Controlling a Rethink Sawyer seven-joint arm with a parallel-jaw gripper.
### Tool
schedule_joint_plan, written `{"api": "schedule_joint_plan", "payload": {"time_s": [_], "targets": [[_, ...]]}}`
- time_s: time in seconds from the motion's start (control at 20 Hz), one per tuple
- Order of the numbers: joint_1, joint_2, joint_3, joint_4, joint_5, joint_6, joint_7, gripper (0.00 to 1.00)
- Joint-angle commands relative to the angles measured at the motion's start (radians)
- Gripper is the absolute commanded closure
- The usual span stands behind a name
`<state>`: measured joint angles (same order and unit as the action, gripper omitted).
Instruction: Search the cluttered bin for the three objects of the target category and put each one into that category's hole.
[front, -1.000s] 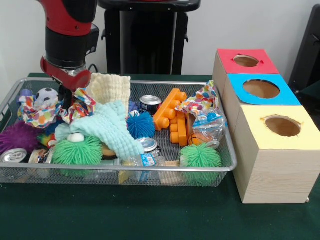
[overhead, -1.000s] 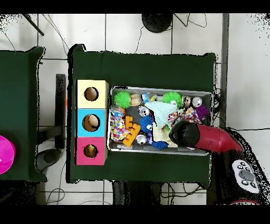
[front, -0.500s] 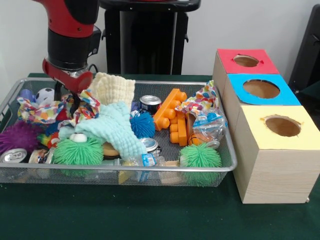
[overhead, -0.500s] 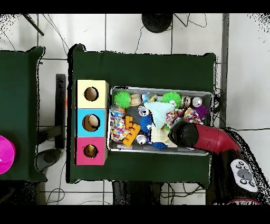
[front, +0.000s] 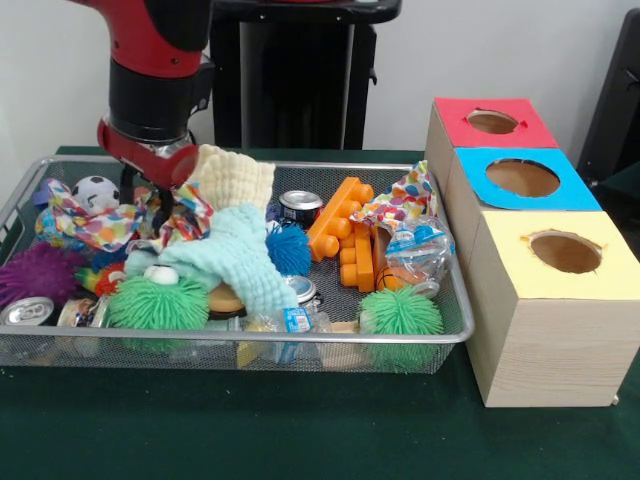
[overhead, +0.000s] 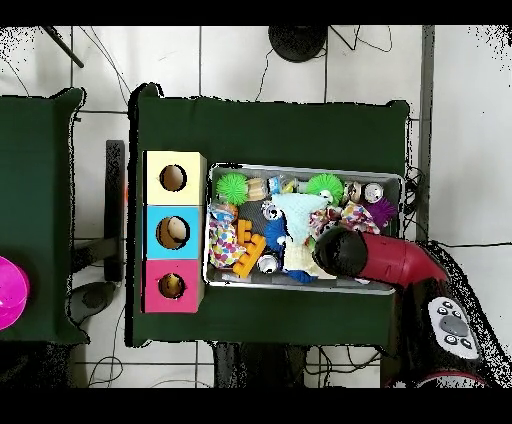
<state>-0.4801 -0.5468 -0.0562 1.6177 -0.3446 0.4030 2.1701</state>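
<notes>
Claw (front: 160, 195) down in bin (front: 455, 335) at dotted cloth (front: 95, 225); grip state can't tell. 3 boxes (front: 545, 330), 2 green fuzzy balls (front: 400, 312).

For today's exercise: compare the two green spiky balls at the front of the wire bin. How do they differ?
The left green spiky ball looks wider and has a white eye-like piece on top; the right green spiky ball is rounder and plain. The left one touches the mint cloth; the right one sits near the bin's corner. Both are bright green with soft spikes.

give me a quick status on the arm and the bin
Gripper low in the wire mesh bin, jaws hidden. Colourful polka-dot cloth bunched at it. Mint green knit cloth and cream knit cloth crowd alongside.
</notes>
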Motion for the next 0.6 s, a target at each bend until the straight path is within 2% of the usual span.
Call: {"api": "schedule_joint_plan", "payload": {"time_s": [0.05,0.3,0.45,0.6], "targets": [[0.05,-0.044,0.036,-0.033,-0.008,0.162,-0.033,0.0],[0.063,-0.079,0.026,-0.052,-0.009,0.235,-0.054,0.0],[0.078,-0.14,0.017,-0.039,-0.008,0.307,-0.069,0.0],[0.081,-0.165,0.023,-0.041,-0.007,0.35,-0.073,0.0]]}}
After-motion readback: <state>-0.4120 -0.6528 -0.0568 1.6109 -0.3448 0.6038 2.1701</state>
